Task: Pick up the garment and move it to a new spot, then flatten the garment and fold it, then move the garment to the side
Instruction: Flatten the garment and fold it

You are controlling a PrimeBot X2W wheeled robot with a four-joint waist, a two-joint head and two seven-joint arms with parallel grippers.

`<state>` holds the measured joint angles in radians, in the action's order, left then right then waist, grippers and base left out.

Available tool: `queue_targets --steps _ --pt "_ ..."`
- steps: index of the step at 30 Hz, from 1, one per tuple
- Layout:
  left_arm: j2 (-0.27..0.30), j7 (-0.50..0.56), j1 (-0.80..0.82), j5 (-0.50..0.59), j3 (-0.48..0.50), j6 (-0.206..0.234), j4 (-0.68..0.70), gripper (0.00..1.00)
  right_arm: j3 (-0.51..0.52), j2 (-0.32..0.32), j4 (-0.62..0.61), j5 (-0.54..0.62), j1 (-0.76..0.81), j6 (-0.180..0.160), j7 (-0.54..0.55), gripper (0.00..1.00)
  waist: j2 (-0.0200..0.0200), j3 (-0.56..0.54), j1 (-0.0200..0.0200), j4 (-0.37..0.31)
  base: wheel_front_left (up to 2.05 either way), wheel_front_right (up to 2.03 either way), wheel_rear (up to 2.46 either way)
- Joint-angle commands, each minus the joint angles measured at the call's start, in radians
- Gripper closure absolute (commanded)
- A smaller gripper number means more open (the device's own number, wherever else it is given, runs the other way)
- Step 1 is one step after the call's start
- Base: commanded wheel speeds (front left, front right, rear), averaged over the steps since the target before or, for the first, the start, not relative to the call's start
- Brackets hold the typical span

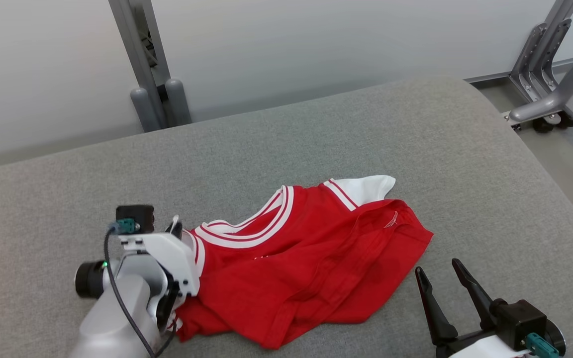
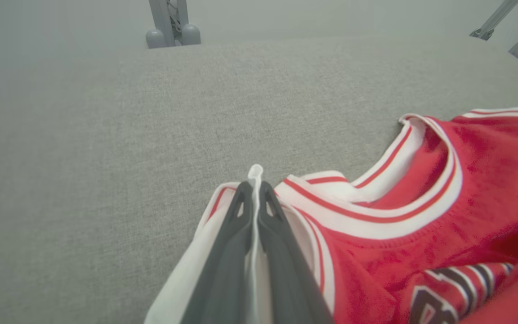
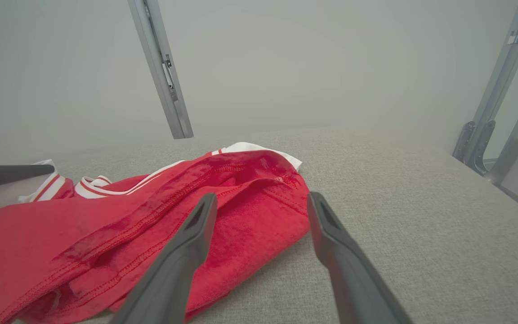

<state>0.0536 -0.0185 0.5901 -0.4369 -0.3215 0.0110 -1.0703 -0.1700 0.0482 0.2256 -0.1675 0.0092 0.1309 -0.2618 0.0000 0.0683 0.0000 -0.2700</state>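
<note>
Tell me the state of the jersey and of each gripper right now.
red jersey: crumpled and bunched on the grey cushion, not flattened or folded.
left gripper: shut on the red jersey, pinching its white trim.
right gripper: open, beside the jersey's hem, holding nothing.

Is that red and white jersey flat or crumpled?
Crumpled: the red and white fabric jersey lies bunched in folds on the grey surface, its white edge pinched by the left gripper.
</note>
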Motion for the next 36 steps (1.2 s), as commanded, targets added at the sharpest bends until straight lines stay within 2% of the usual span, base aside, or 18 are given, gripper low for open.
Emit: queue_targets --steps 1,5,10,15,19,23,27,33,36 --pt "0.002 -0.034 0.035 -0.021 0.006 -0.023 0.021 1.00 0.004 0.004 0.004 0.001 0.001 0.000 -0.006 0.00 0.0000 -0.015 0.0000 -0.002 0.00 0.00 0.00" --pt "-0.002 -0.066 0.063 -0.123 -0.003 -0.086 0.088 1.00 0.000 0.004 0.008 0.004 0.017 0.000 -0.006 0.00 0.0000 -0.047 0.0000 -0.004 0.00 0.00 0.00" --pt "-0.001 -0.084 0.117 -0.314 -0.095 -0.105 0.256 1.00 -0.007 0.004 0.011 0.001 0.027 0.000 -0.006 0.00 0.0000 -0.083 0.0000 -0.007 0.00 0.00 0.00" --pt "-0.001 -0.090 0.208 -0.530 -0.210 -0.066 0.422 1.00 -0.019 0.004 0.015 -0.004 0.029 0.000 -0.006 0.00 0.0000 -0.106 0.0000 -0.022 0.00 0.00 0.00" --pt "-0.001 -0.104 0.319 -0.680 -0.308 -0.004 0.510 1.00 -0.030 0.005 0.021 -0.004 0.020 0.000 -0.006 0.00 0.0000 -0.112 0.0000 -0.045 0.00 0.00 0.00" --pt "-0.001 -0.153 0.444 -0.807 -0.376 0.051 0.529 1.00 -0.040 0.005 0.024 -0.010 0.011 0.000 -0.006 0.00 0.0000 -0.111 0.0000 -0.077 0.00 0.00 0.00" --pt "-0.001 -0.200 0.551 -0.956 -0.420 0.071 0.521 1.00 -0.047 0.005 0.027 -0.020 0.017 0.000 -0.006 0.00 0.0000 -0.110 0.0000 -0.104 0.00 0.00 0.00" --pt "0.001 -0.245 0.612 -1.020 -0.427 0.068 0.462 1.00 -0.037 0.005 0.022 -0.031 0.026 0.000 -0.006 0.00 0.0000 -0.101 0.0000 -0.104 0.00 0.00 0.00" --pt "0.001 -0.247 0.563 -0.943 -0.324 0.051 0.410 1.00 -0.021 0.004 0.013 -0.035 0.030 0.000 -0.006 0.00 0.0000 -0.095 0.0000 -0.088 0.00 0.00 0.00"
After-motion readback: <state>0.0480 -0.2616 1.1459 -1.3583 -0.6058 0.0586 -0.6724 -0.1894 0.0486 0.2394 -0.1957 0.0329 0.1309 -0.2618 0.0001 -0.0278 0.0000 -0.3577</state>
